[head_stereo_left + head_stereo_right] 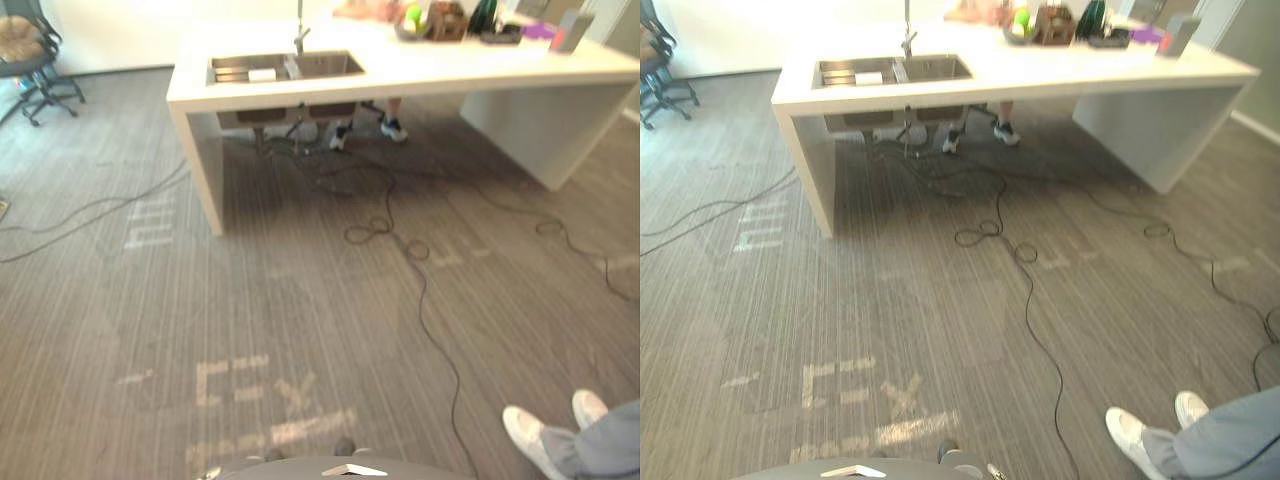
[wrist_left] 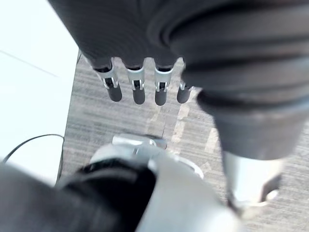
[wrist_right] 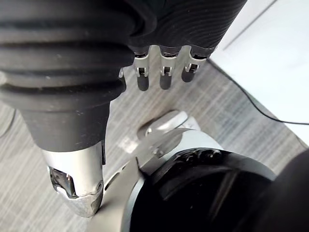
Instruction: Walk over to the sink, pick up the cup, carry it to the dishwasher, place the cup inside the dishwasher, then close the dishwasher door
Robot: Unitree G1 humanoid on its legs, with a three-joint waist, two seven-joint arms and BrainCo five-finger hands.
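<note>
Left eye view takes in the room ahead. A white counter (image 1: 420, 70) stands at 12 o'clock, a slab top on broad panel legs. A steel two-basin sink (image 1: 330, 64) is sunk into its 11 o'clock end, and a slim faucet (image 1: 300, 35) rises behind the divider. A small white object (image 1: 262, 74) lies in the sink's left basin (too small to tell whether it is the cup). At the counter's 1 o'clock end sits a cluster of items, among them something round and green (image 1: 412, 15) and something purple (image 1: 540, 32). A black office chair (image 1: 35, 60) with a tan cushion stands at 10 o'clock. Right eye view catches the chair at the frame's border and takes in more of the dark cables (image 1: 1025, 290) that snake over the floor (image 1: 300, 300). The floor is a grey carpet with fine stripes and pale, worn markings (image 1: 240, 385) at 6 o'clock. Beyond the counter, between its legs, a person's dark shoes (image 1: 392, 128) show. Another person's white shoes (image 1: 530, 430) and grey-blue trouser leg (image 1: 605, 440) stand at 4 o'clock. Left wrist view shows the left hand (image 2: 138, 92) above the carpet, its silver, dark-tipped fingers hanging straight in a row, thumb apart, holding nothing. Right wrist view shows the right hand (image 3: 164, 77) the same way, fingers loose and empty.
</note>
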